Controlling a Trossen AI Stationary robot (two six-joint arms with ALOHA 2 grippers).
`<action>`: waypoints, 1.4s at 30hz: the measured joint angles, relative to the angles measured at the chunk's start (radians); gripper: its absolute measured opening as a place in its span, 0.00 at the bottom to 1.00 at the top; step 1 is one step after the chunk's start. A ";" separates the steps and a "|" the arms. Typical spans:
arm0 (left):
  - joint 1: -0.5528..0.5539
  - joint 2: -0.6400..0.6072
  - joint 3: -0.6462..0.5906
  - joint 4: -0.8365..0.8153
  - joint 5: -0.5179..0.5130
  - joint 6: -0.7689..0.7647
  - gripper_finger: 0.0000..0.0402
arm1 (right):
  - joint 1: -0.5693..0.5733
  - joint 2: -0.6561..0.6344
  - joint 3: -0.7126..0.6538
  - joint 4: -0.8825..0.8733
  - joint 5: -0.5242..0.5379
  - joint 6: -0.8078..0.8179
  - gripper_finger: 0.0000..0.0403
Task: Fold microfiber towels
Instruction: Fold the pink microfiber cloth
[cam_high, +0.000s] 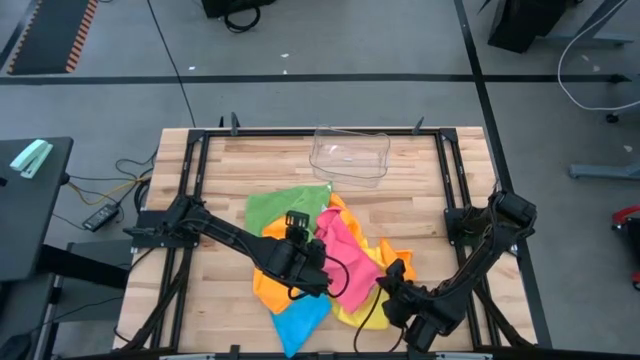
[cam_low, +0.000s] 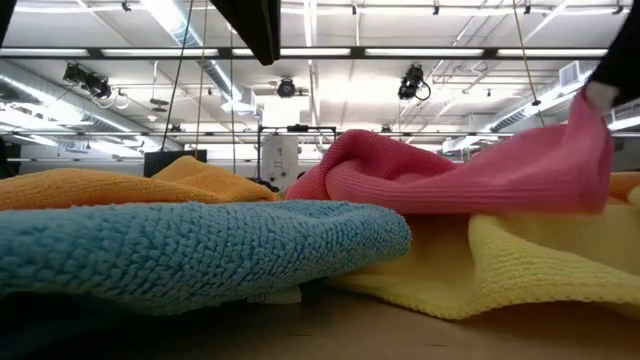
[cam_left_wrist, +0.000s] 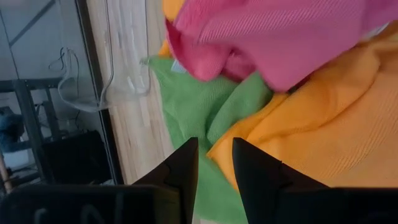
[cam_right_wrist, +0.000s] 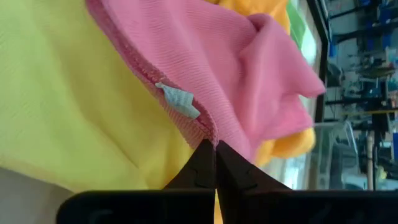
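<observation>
Several microfiber towels lie heaped in the middle of the table: green (cam_high: 280, 207) at the far left, pink (cam_high: 345, 245) on top, orange (cam_high: 270, 290), yellow (cam_high: 362, 312) at the near right and blue (cam_high: 300, 322) nearest. My right gripper (cam_right_wrist: 215, 149) is at the heap's near right side, shut on the pink towel. My left gripper (cam_left_wrist: 214, 158) hovers over the heap's left part, above green and orange cloth, with a narrow gap between its fingers and nothing in it. My right gripper pinches the pink towel's hemmed edge (cam_right_wrist: 208, 134), close to its small white label (cam_right_wrist: 179, 101), between its two fingertips. The fingers slant down from the table's near right. That edge is raised (cam_low: 590, 130), and the rest of the towel lies on the yellow and orange towels.
A clear plastic tray (cam_high: 350, 157) stands at the table's far edge, behind the heap. Black frame rails (cam_high: 195, 170) run along both sides of the table. Bare wood (cam_high: 430, 190) shows to the heap's far right and far left.
</observation>
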 joint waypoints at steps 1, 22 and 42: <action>-0.002 0.000 0.000 0.015 0.004 0.009 0.27 | -0.004 0.000 0.022 -0.036 -0.003 0.010 0.01; -0.131 0.000 0.000 0.483 -0.143 0.313 0.34 | -0.180 -0.413 0.292 -0.225 -0.171 0.172 0.01; -0.166 0.000 -0.001 0.808 -0.157 0.589 0.33 | -0.301 -0.413 0.501 -0.085 -0.243 0.034 0.01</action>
